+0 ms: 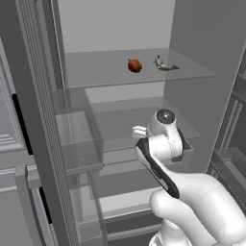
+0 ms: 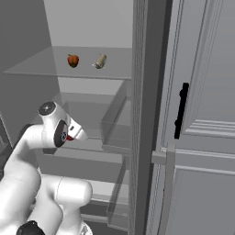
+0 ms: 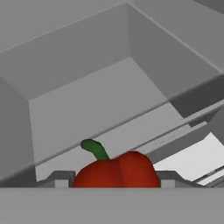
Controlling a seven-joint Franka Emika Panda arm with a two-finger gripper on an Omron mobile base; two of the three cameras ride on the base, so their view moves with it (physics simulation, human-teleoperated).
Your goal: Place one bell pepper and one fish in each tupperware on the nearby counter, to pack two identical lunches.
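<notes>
We face an open fridge point(image 1: 120, 29) with pale grey walls; glass shelves point(image 1: 96, 72) stacked down its interior, clear drawers point(image 1: 79, 129) along the left side in the left base view, other drawers along the right side in the right base view. Beside the fridge in the right base view stands a grey panelled cabinet door point(image 2: 206, 92) with a black handle point(image 2: 181, 110).

The white arm point(image 1: 192, 202) rises from below and bends forward into the fridge at mid height, wrist over a lower shelf.

On the upper glass shelf: one bell pepper point(image 1: 135, 65), darkish red with a brownish top, standing near the middle; also at point(image 2: 73, 60). Just beside it, apart and not touching, a small tan fish point(image 1: 163, 64) with spiky fins; also at point(image 2: 100, 61). Both lie well above the wrist.

In the hand view, a second bell pepper point(image 3: 116, 170), bright red with a curled green stem, sits between the two fingers of the gripper point(image 3: 116, 180). Jaws stand against either flank of it, closed on the fruit. A sliver of red shows at the wrist in the right base view point(image 2: 69, 137). Beyond the pepper we see grey fridge walls and a shelf edge
</notes>
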